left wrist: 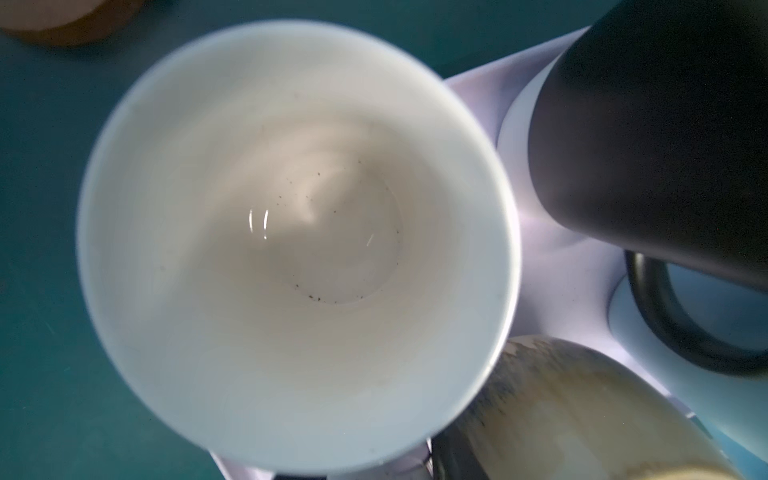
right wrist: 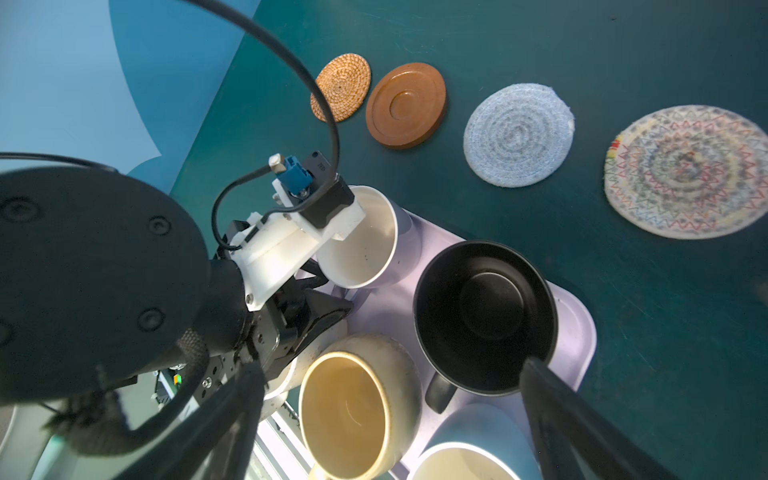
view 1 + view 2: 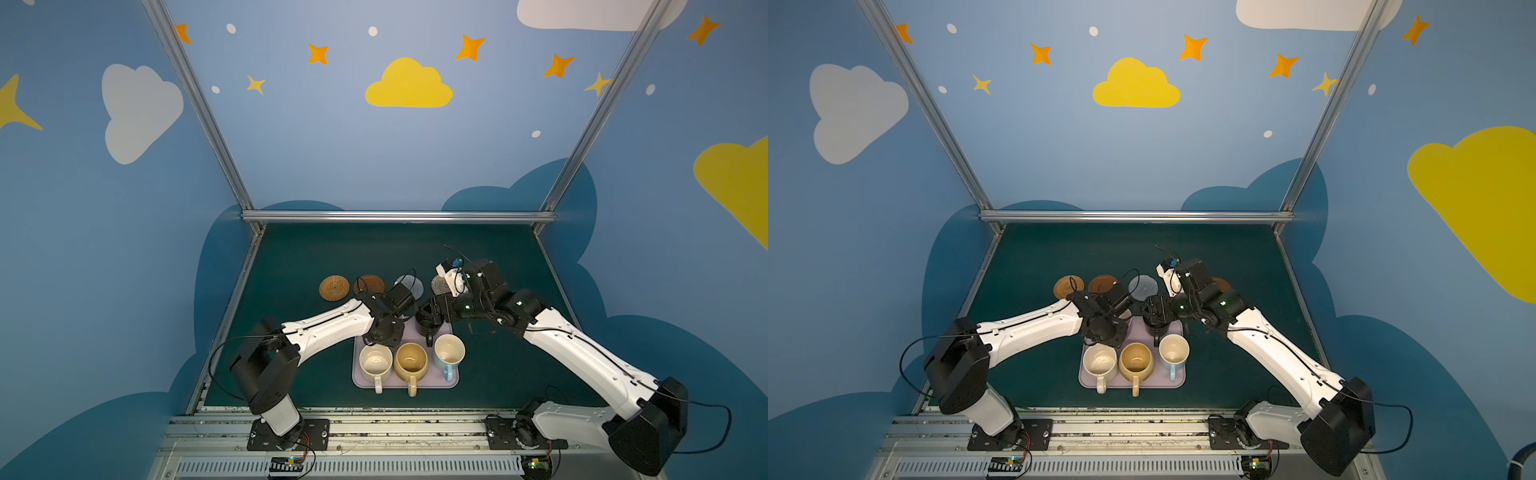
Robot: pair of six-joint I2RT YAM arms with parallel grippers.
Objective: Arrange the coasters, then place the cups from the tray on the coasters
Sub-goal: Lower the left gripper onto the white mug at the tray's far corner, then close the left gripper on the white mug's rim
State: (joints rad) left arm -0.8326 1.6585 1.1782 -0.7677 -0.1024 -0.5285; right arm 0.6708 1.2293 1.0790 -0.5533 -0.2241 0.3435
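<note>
The lilac tray (image 3: pixel 430 383) holds the cream speckled cup (image 3: pixel 375 361), the mustard cup (image 3: pixel 410 361), the light blue cup (image 3: pixel 449 353) and the black cup (image 2: pixel 484 316). The lavender cup (image 2: pixel 365 241) stands at the tray's far left corner. My left gripper (image 2: pixel 328 301) is closed in at that cup's handle side, and the handle itself is hidden. My right gripper (image 2: pixel 392 368) hangs open over the black cup, holding nothing. Behind the tray lie the coasters: rattan (image 2: pixel 343 87), brown wooden (image 2: pixel 406 106), grey woven (image 2: pixel 518 135) and beige woven (image 2: pixel 685 170).
Another brown wooden coaster (image 3: pixel 1222 284) shows partly behind my right wrist, at the right end of the row. Both arms meet over the tray's far edge. Green mat lies bare beyond the coasters, up to the metal rail (image 3: pixel 399 216).
</note>
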